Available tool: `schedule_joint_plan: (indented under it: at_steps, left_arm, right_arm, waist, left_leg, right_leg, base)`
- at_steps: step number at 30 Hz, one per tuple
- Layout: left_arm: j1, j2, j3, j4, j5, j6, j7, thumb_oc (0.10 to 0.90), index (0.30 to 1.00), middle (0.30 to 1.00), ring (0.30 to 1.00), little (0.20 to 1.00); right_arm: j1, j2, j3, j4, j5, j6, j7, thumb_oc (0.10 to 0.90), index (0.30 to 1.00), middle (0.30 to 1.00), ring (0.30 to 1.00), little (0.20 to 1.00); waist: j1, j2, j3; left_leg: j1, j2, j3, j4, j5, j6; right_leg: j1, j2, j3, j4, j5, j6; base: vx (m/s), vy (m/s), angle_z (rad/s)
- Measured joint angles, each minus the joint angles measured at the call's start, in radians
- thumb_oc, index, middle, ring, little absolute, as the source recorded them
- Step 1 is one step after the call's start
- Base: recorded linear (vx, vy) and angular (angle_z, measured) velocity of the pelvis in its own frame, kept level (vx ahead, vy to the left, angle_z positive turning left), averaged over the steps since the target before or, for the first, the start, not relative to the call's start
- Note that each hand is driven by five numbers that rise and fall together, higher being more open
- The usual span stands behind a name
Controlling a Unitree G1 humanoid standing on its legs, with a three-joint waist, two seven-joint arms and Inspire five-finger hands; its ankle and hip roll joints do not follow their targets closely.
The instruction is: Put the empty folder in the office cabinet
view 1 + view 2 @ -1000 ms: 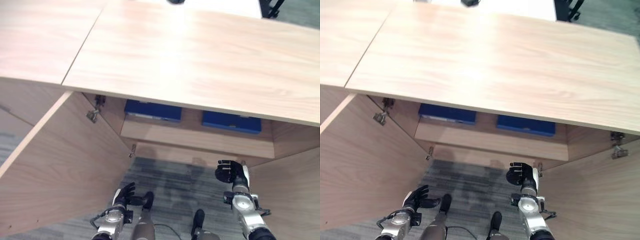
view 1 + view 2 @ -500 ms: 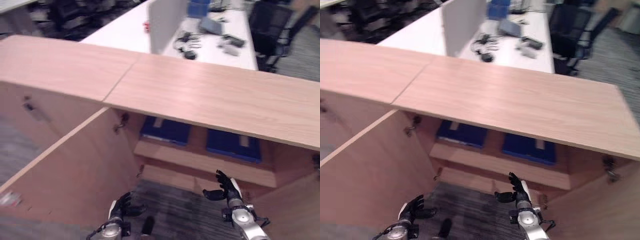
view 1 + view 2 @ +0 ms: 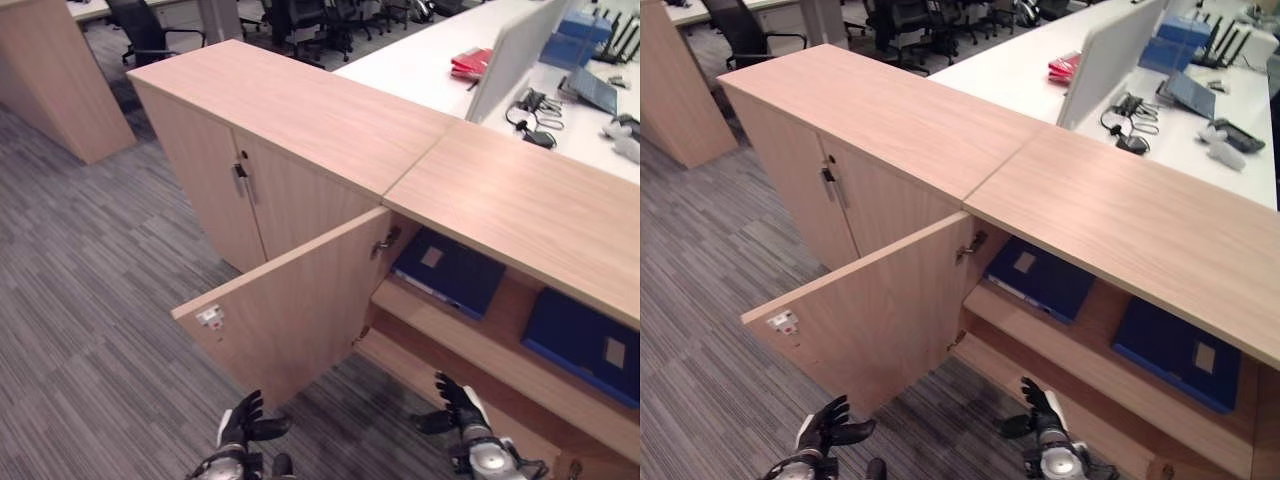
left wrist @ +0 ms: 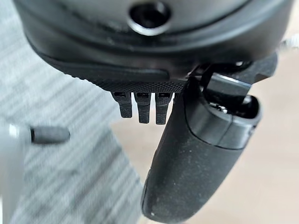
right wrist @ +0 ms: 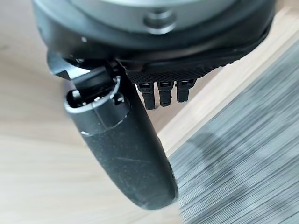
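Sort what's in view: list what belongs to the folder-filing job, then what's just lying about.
Job: open cabinet door; shelf; blue folders; left robot hand and right robot hand, both empty.
Lying about: closed cabinet; white desk; red item; chairs.

Bright, even overhead office light. Soft sheen on cabinet top (image 3: 520,200). Shelf interior (image 3: 1070,340) shaded under the overhang; dim shadow on carpet (image 3: 90,300) beneath open door (image 3: 290,305). Close-up wrist views soft, backgrounds blurred, carpet streaked.
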Motion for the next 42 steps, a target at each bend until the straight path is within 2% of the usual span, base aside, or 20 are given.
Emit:
schedule_joint_plan:
  at_steps: [1,2,3,4,5,6,7,8,10,11,12,13,14,15,18,21,28,31,35,42]
  left_arm:
    - [-0.008,-0.008,0.008,0.014,0.005,0.007,0.007,0.8,0.9,0.9,0.9,0.9]
    - [-0.014,-0.007,0.007,0.01,0.01,0.007,0.002,0.8,0.9,0.9,0.9,0.9]
    - [-0.023,-0.015,0.007,0.021,0.019,0.009,0.0,0.8,0.9,0.9,0.9,0.9]
    - [0.0,-0.02,0.02,0.026,0.037,0.012,0.0,0.8,0.9,0.9,0.9,0.9]
    - [0.003,-0.019,0.039,0.021,0.036,0.009,0.002,0.8,0.9,0.9,0.9,0.9]
    - [-0.003,-0.013,0.059,0.018,0.036,0.002,0.005,0.8,0.9,0.9,0.9,0.9]
    - [-0.009,0.01,0.08,-0.02,0.027,0.007,0.019,0.8,0.9,0.9,0.9,0.9]
    - [-0.009,0.026,0.077,-0.028,0.028,0.007,0.023,0.8,0.9,0.9,0.9,0.9]
    - [-0.001,0.02,0.074,-0.031,0.028,0.009,0.028,0.8,0.9,0.9,0.9,0.9]
    - [0.001,0.017,0.068,-0.043,0.028,0.008,0.028,0.8,0.9,0.9,0.9,0.9]
    - [0.018,0.023,0.064,-0.045,0.027,0.0,0.017,0.8,0.9,0.9,0.9,0.9]
    - [0.038,0.056,0.066,-0.018,0.028,-0.031,-0.06,0.8,0.9,0.9,0.9,0.9]
    - [0.045,0.063,0.1,0.022,0.028,-0.061,-0.091,0.8,0.9,0.9,0.9,0.9]
    - [0.053,0.045,0.198,0.083,0.01,-0.053,-0.035,0.8,0.9,0.9,0.9,0.9]
    - [0.16,0.055,0.202,0.02,-0.013,-0.05,-0.022,0.8,0.9,0.9,0.9,0.9]
    - [0.235,0.037,0.182,-0.071,-0.012,-0.043,-0.026,0.8,0.9,0.9,0.9,0.9]
    - [0.154,0.026,0.159,-0.17,-0.01,-0.047,-0.043,0.8,0.9,0.9,0.9,0.9]
    - [0.14,0.025,0.156,-0.214,-0.01,-0.064,-0.044,0.8,0.9,0.9,0.9,0.9]
    - [0.116,0.026,0.149,-0.254,-0.01,-0.068,-0.046,0.8,0.9,0.9,0.9,0.9]
    - [0.048,0.02,0.097,-0.254,-0.011,-0.069,-0.041,0.8,0.9,0.9,0.9,0.9]
  right_arm:
    - [-0.006,0.009,-0.002,0.01,0.0,0.009,0.0,0.8,0.9,0.9,0.9,0.9]
    - [-0.021,0.027,-0.006,0.007,0.0,0.009,-0.004,0.8,0.9,0.9,0.9,0.9]
    - [-0.032,0.024,-0.008,0.013,0.0,0.01,-0.007,0.8,0.9,0.9,0.9,0.9]
    - [-0.037,0.034,0.0,0.059,0.001,0.018,-0.007,0.8,0.9,0.9,0.9,0.9]
    - [-0.034,0.036,0.014,0.071,0.006,0.019,-0.005,0.8,0.9,0.9,0.9,0.9]
    - [-0.034,0.041,0.027,0.07,0.007,0.018,-0.004,0.8,0.9,0.9,0.9,0.9]
    - [-0.039,0.053,0.026,0.053,0.014,0.016,0.002,0.8,0.9,0.9,0.9,0.9]
    - [-0.035,0.056,0.025,0.045,0.014,0.013,0.002,0.8,0.9,0.9,0.9,0.9]
    - [-0.033,0.053,0.02,0.046,0.015,0.012,0.001,0.8,0.9,0.9,0.9,0.9]
    - [-0.013,0.041,0.018,0.046,0.016,0.009,-0.005,0.8,0.9,0.9,0.9,0.9]
    - [0.0,0.034,0.012,0.049,0.016,0.009,-0.003,0.8,0.9,0.9,0.9,0.9]
    - [0.006,0.032,-0.002,0.048,0.028,0.001,0.015,0.8,0.9,0.9,0.9,0.9]
    - [0.004,0.033,-0.023,0.046,0.035,-0.006,0.014,0.8,0.9,0.9,0.9,0.9]
    - [0.012,0.032,-0.063,0.041,0.036,-0.015,-0.01,0.8,0.9,0.9,0.9,0.9]
    - [0.036,0.012,-0.1,0.051,0.044,-0.031,-0.01,0.8,0.9,0.9,0.9,0.9]
    - [0.046,0.006,-0.11,0.087,0.044,-0.031,-0.01,0.8,0.9,0.9,0.9,0.9]
    - [0.059,0.009,-0.136,0.089,0.054,-0.034,-0.018,0.8,0.9,0.9,0.9,0.9]
    - [0.06,0.009,-0.136,0.089,0.055,-0.035,-0.019,0.8,0.9,0.9,0.9,0.9]
    - [0.065,0.003,-0.135,0.09,0.057,-0.035,-0.018,0.8,0.9,0.9,0.9,0.9]
    - [0.01,-0.09,-0.099,0.115,0.051,-0.035,0.0,0.8,0.9,0.9,0.9,0.9]
  waist:
    - [0.024,-0.016,-0.012]
    - [0.037,-0.003,-0.007]
    - [0.046,-0.007,0.006]
    - [0.064,-0.004,0.002]
    - [0.076,0.009,0.002]
    - [0.08,0.001,0.003]
    - [0.068,-0.004,0.008]
    - [0.056,-0.005,0.012]
    - [0.042,0.009,0.022]
    - [0.017,0.025,0.031]
    - [0.033,0.02,0.034]
    - [0.044,0.007,0.03]
    - [0.045,0.0,0.031]
    - [0.046,0.01,0.023]
    - [0.081,0.037,0.024]
    - [0.1,0.038,0.023]
    - [0.093,0.034,0.021]
    - [0.069,0.037,0.02]
    - [0.042,0.054,0.02]
    - [0.016,0.138,0.027]
  left_leg:
    - [0.002,-0.035,-0.004,0.027,-0.015,0.003]
    - [-0.041,-0.041,-0.006,0.133,-0.059,0.033]
    - [-0.071,-0.046,-0.004,0.219,-0.104,0.049]
    - [-0.054,-0.064,0.017,0.274,-0.155,0.073]
    - [-0.038,-0.072,-0.015,0.24,-0.151,0.081]
    - [-0.04,-0.072,-0.036,0.21,-0.134,0.087]
    - [-0.055,-0.07,-0.104,0.141,-0.076,0.108]
    - [-0.055,-0.073,-0.127,0.108,-0.054,0.114]
    - [-0.017,-0.089,-0.178,0.04,0.001,0.135]
    - [0.019,-0.116,-0.232,-0.008,0.027,0.132]
    - [0.04,-0.144,-0.234,-0.04,0.041,0.134]
    - [0.048,-0.168,-0.233,-0.053,0.041,0.136]
    - [0.054,-0.183,-0.233,-0.054,0.039,0.136]
    - [0.051,-0.191,-0.244,-0.054,0.037,0.132]
    - [0.04,-0.182,-0.262,-0.059,0.044,0.109]
    - [0.052,-0.175,-0.273,-0.072,0.044,0.092]
    - [0.075,-0.158,-0.293,-0.105,0.049,0.068]
    - [0.075,-0.157,-0.3,-0.106,0.049,0.066]
    - [0.073,-0.158,-0.31,-0.102,0.051,0.063]
    - [0.021,-0.157,-0.3,-0.101,0.092,0.038]
  right_leg:
    - [0.017,-0.036,-0.033,0.014,-0.008,-0.001]
    - [0.014,-0.059,-0.037,0.043,0.007,0.002]
    - [0.011,-0.08,-0.037,0.083,0.008,0.002]
    - [0.022,-0.148,-0.015,0.188,0.053,0.004]
    - [0.002,-0.146,0.027,0.211,0.075,0.024]
    - [-0.023,-0.114,0.09,0.221,0.048,0.054]
    - [-0.072,0.031,0.264,0.193,-0.072,0.098]
    - [-0.074,0.09,0.321,0.159,-0.111,0.108]
    - [-0.061,0.187,0.376,0.102,-0.189,0.07]
    - [-0.009,0.234,0.369,0.024,-0.201,0.032]
    - [-0.005,0.222,0.366,-0.006,-0.192,0.02]
    - [-0.007,0.204,0.373,-0.029,-0.185,0.006]
    - [-0.007,0.194,0.376,-0.04,-0.182,0.007]
    - [0.0,0.196,0.378,-0.08,-0.149,-0.004]
    - [0.044,0.222,0.357,-0.175,-0.081,-0.012]
    - [0.076,0.234,0.331,-0.22,-0.07,-0.017]
    - [0.115,0.255,0.315,-0.259,-0.067,-0.022]
    - [0.118,0.256,0.309,-0.259,-0.069,-0.025]
    - [0.118,0.256,0.298,-0.261,-0.07,-0.025]
    - [0.058,0.252,0.297,-0.26,-0.05,-0.031]
  base:
    - [-0.07,0.342,0.66]
    - [-0.04,0.204,0.38]
    - [-0.11,0.199,0.41]
    - [-0.1,0.137,0.38]
    - [-0.1,0.185,0.53]
    - [-0.02,0.189,0.87]
    - [0.05,0.186,1.06]
    - [0.07,0.12,1.07]
    - [0.03,0.029,0.98]
    - [-0.03,0.013,1.16]
    - [-0.05,0.011,1.05]
    - [-0.04,-0.024,0.24]
    - [-0.02,-0.022,0.22]
    - [-0.01,-0.016,0.21]
    - [0.0,-0.024,0.21]
    - [-0.01,-0.049,0.2]
    - [-0.03,-0.083,0.04]
    - [-0.02,-0.086,0.06]
    - [-0.06,-0.06,0.07]
    - [-0.16,0.034,-0.04]
